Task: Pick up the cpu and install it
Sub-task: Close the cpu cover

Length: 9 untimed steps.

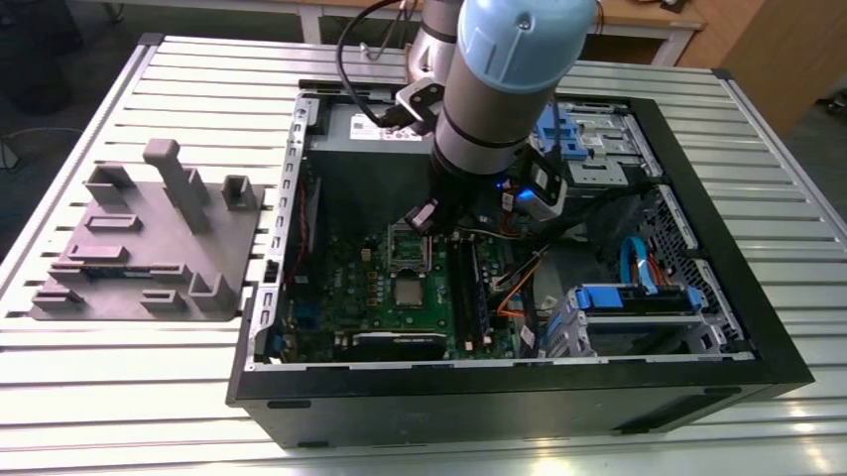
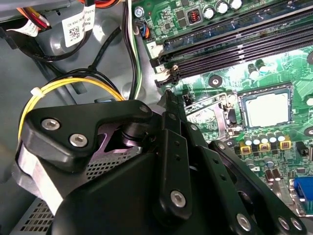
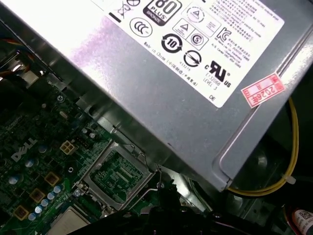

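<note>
The cpu (image 1: 408, 291) is a small silver-grey square lying flat in the socket of the green motherboard (image 1: 347, 288) inside the open computer case. It also shows in both wrist views (image 2: 268, 108) (image 3: 68, 224). The socket's metal load plate (image 2: 205, 111) stands swung open beside it. My gripper (image 1: 426, 222) hangs over the board just beyond that plate, apart from the cpu. Its black linkage narrows to one tip (image 2: 167, 96) (image 3: 160, 188), shut, with nothing in it.
A grey plastic fixture block (image 1: 139, 248) stands on the slatted table at the exterior view's left. The power supply (image 3: 186, 73) sits close behind the gripper. Memory slots (image 2: 230, 41), loose cables (image 2: 73, 83) and blue drive bays (image 1: 636, 297) crowd the case.
</note>
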Tool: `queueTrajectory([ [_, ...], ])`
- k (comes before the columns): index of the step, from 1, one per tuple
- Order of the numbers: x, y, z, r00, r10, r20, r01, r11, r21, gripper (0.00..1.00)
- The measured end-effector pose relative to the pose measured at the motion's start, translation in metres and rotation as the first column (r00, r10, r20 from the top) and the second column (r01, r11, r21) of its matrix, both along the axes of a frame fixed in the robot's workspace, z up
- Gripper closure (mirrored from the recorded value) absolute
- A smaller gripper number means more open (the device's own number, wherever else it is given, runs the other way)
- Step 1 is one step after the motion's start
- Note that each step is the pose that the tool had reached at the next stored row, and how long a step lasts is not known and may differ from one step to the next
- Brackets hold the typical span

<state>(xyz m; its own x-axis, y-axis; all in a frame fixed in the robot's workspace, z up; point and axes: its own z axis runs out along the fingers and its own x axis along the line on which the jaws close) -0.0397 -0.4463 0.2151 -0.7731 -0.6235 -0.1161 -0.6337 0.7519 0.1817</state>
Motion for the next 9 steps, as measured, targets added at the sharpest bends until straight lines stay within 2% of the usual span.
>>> queueTrajectory([
  [7, 0.0, 0.003, -0.004, 1.0, 0.0, 0.0, 0.0, 1.0, 0.0007, 0.9],
  [9, 0.0, 0.007, -0.0059, 1.0, 0.0, 0.0, 0.0, 1.0, 0.0012, 0.9],
])
